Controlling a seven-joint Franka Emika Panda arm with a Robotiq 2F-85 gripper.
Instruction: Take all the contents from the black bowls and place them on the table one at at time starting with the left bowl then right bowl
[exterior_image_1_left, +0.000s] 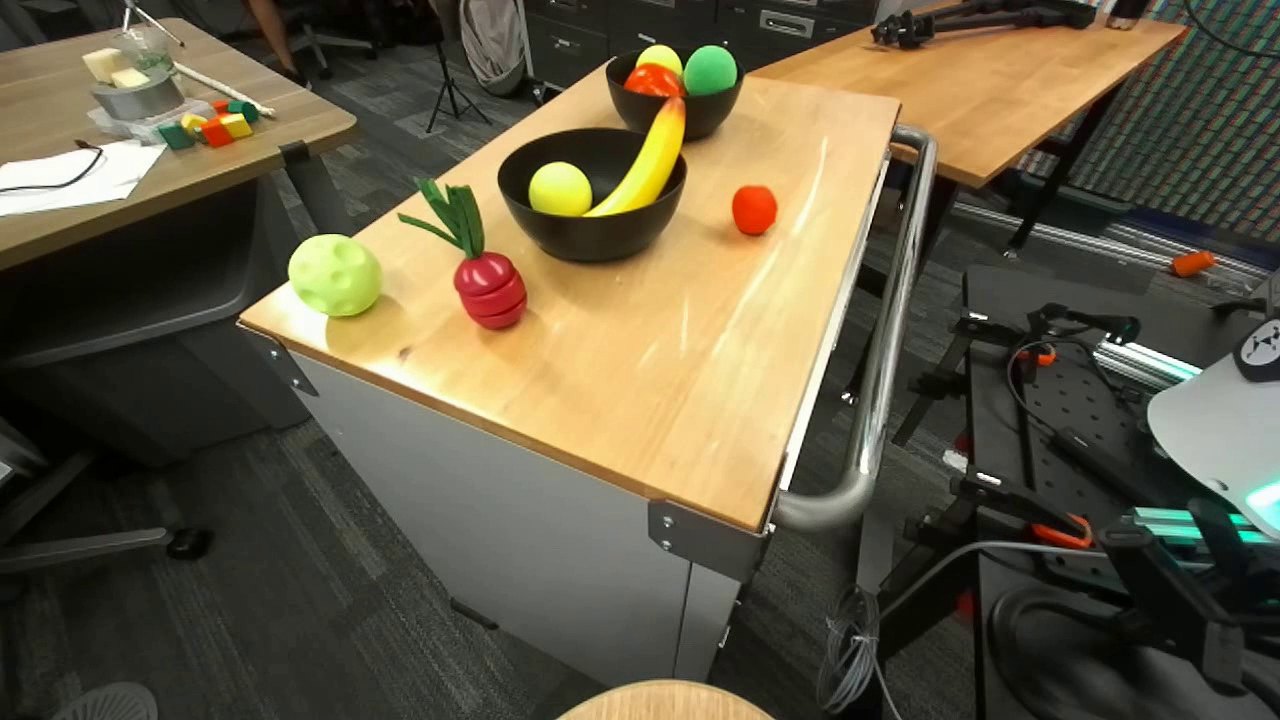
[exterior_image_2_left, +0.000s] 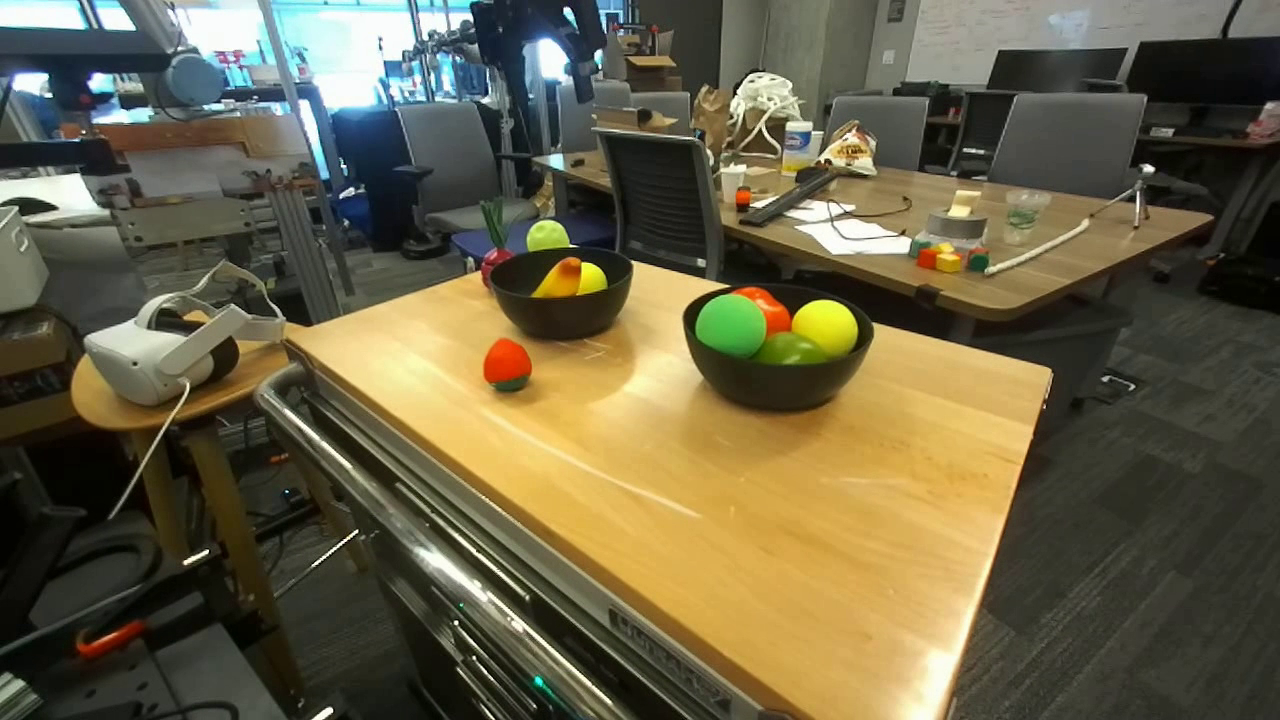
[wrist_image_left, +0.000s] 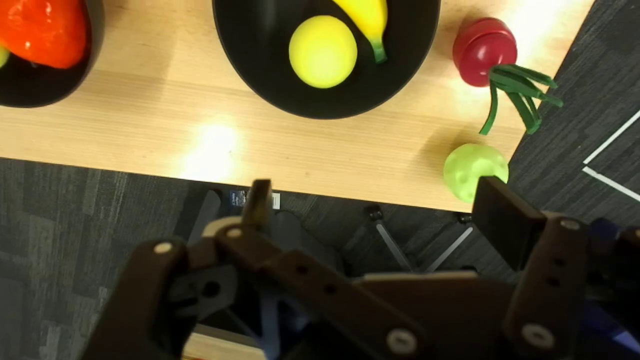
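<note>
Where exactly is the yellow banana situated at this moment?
In an exterior view, the yellow banana leans inside the nearer black bowl, right of the yellow ball. The wrist view shows it at the top, right of centre.

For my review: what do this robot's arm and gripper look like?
In an exterior view, the arm shows a smooth whitish shell, glowing green low down, with a black disc bearing white marks. The gripper is dark brown-black, with bar-like links, pale round screw heads and flat, blocky pads.
</note>
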